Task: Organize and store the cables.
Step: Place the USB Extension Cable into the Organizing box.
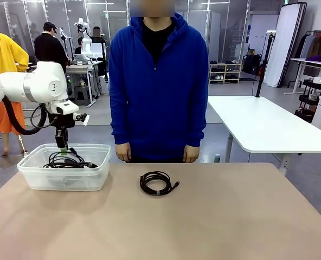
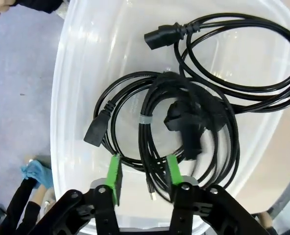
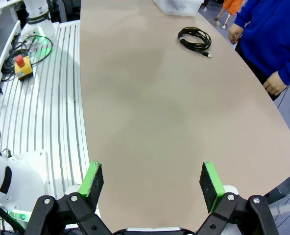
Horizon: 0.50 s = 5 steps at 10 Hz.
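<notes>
Black cables [image 2: 184, 117] lay coiled in the clear bin [image 1: 36, 179] at the table's left, under my left gripper [image 2: 142, 176], jaws spread, empty. One coil [image 1: 158, 183] waited mid-table; fetching it seemed next. My right gripper [image 3: 150, 183] stood wide apart.

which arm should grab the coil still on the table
Probably right: the right gripper is open and empty over bare table, facing the coiled cable. The left gripper is open over the cables in the bin.

Several cables [image 2: 184, 112] lie in the bin [image 1: 36, 179], left of one coil [image 1: 158, 183] on the table [image 1: 204, 227]
</notes>
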Tool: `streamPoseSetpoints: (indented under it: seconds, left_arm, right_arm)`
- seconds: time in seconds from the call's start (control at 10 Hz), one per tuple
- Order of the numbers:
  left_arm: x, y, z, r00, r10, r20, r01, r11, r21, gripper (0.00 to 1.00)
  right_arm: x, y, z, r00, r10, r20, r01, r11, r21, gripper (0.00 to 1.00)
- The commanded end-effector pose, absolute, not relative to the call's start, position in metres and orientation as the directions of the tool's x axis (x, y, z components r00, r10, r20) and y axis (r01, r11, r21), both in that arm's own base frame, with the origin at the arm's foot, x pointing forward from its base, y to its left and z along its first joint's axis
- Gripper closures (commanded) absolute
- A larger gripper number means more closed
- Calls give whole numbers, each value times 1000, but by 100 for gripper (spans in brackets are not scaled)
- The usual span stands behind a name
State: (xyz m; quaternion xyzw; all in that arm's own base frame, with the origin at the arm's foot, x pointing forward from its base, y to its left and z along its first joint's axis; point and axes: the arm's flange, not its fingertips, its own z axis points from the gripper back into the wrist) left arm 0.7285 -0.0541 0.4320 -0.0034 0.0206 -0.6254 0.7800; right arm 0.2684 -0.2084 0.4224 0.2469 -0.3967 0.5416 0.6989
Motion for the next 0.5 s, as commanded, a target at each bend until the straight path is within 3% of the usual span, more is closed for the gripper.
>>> streamPoseSetpoints:
  seconds: [0.0,0.2,0.4]
  left_arm:
    - [737,-55,439,235,-971,-40,971,236,-38,15]
    - [734,-54,441,235,-971,-40,971,237,-28,0]
    - [728,-44,449,235,-972,4,972,235,-14,0]
  right_arm:
    - [269,-207,422,85,552,830,-950,295,-99,0]
    - [269,-207,422,85,552,830,-950,295,-99,0]
    - [269,-207,422,85,552,830,-950,295,-99,0]
